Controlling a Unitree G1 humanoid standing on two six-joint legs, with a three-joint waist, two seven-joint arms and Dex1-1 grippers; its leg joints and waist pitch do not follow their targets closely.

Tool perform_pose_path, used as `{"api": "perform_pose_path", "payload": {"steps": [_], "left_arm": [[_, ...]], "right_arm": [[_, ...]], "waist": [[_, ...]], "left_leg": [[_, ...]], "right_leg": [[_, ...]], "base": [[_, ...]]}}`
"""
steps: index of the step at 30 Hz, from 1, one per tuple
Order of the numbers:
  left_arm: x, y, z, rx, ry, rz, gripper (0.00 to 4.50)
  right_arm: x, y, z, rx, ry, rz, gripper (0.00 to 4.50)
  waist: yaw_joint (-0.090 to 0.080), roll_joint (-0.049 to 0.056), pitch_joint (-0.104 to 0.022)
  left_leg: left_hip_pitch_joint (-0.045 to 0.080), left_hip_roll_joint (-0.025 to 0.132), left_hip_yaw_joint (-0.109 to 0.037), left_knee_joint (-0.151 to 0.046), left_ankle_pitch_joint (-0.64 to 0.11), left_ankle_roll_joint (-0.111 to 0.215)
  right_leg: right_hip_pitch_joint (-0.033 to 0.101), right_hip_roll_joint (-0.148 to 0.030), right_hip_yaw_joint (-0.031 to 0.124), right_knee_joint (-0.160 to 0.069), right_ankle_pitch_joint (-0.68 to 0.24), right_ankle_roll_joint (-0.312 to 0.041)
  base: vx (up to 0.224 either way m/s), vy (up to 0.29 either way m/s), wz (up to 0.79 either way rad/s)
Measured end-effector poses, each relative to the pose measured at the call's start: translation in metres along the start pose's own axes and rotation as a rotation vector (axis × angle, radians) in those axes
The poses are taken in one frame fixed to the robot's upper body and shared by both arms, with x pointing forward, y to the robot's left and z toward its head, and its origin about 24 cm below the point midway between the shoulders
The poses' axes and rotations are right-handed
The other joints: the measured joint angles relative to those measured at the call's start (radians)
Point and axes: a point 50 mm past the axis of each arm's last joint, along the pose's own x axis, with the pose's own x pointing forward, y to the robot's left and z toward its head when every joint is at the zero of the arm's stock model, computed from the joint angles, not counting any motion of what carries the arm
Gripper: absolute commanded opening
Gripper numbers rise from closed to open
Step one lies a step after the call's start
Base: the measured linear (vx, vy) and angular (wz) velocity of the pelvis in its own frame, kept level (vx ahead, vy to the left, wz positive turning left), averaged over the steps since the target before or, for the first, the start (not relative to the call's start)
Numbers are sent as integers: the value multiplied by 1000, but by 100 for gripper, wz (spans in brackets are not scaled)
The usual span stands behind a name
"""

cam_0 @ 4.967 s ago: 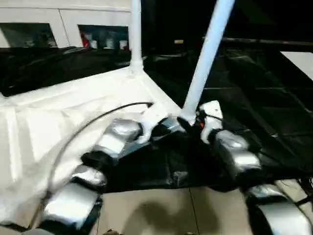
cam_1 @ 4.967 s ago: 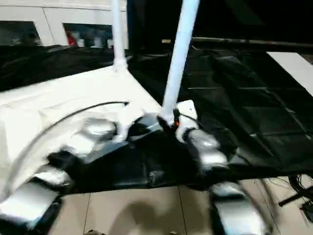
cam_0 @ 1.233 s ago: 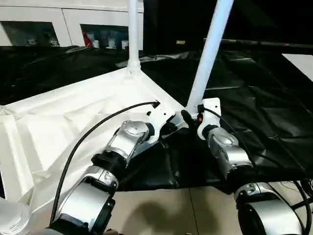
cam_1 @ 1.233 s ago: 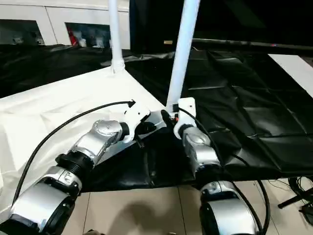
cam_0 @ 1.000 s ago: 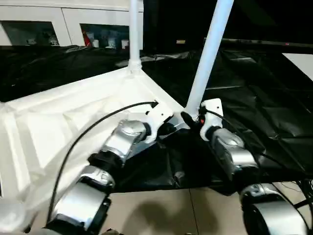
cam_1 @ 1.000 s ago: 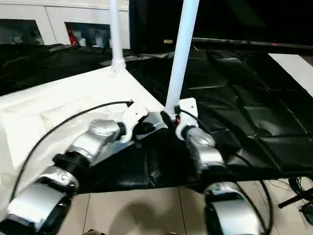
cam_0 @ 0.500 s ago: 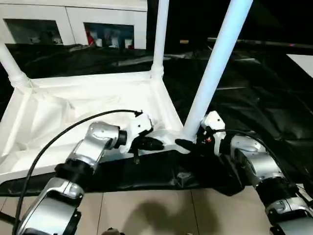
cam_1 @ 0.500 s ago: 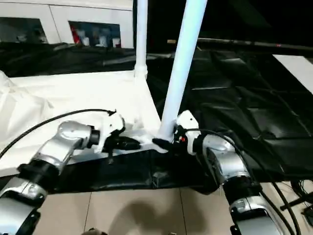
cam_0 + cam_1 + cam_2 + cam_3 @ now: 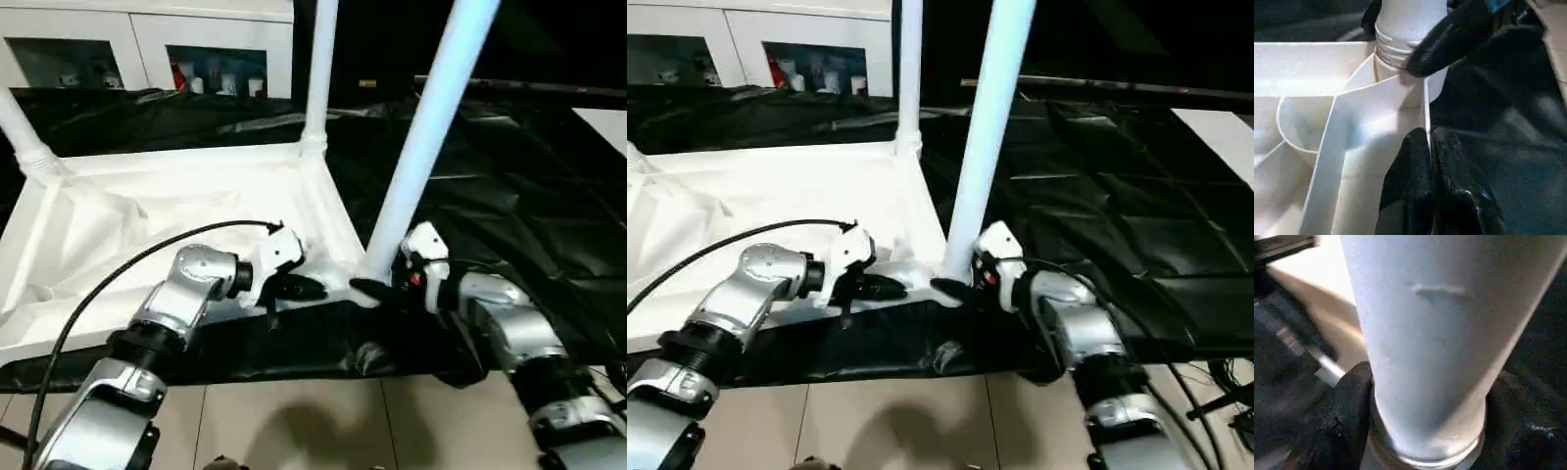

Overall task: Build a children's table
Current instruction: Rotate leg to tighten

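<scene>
Little has moved since half a second ago: your right pincer (image 9: 1420,431) still clamps the foot of the near leg (image 9: 421,147), one black finger (image 9: 1342,421) on each side of the tube just above its threaded end — the leg leans slightly. Your left pincer (image 9: 1431,147) remains closed on the thin rim of the tabletop (image 9: 147,215), just beside the corner socket (image 9: 1400,63) where that leg sits. The tabletop lies underside up on a black sheet (image 9: 509,186), which covers the work table. Two more legs (image 9: 318,78) stand in its far corners — one (image 9: 22,137) at the left. Behind them stands a white cabinet (image 9: 147,49).
</scene>
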Motion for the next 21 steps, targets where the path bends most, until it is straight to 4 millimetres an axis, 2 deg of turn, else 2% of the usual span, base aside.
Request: {"api": "perform_pose_path", "payload": {"steps": [4,10,16,17,21], "left_arm": [[23,5,10,-19,6,114,0],[48,3,22,-56,5,211,0],[54,4,24,-62,6,227,0],[54,4,24,-60,6,227,0],[52,4,23,-47,2,209,0]], "right_arm": [[14,-7,1,106,-30,-249,273],[24,-14,4,166,-28,-460,273],[28,-14,4,189,-50,-505,273],[28,-14,4,202,-58,-500,329],[28,-13,5,210,-78,-442,345]], "waist": [[-1,0,0],[3,0,-1],[5,0,-1],[5,0,-1],[4,0,-1]], "left_leg": [[1,0,0,0,0,0],[1,0,0,0,0,0],[1,-1,0,0,0,0],[1,-1,0,0,0,0],[1,0,0,-1,0,0]], "right_leg": [[0,0,0,1,0,0],[1,0,0,0,0,0],[2,0,0,0,1,0],[2,0,0,0,1,0],[1,0,0,0,1,1]], "base": [[0,0,0],[0,0,0],[0,0,0],[0,0,0],[0,0,0]]}}
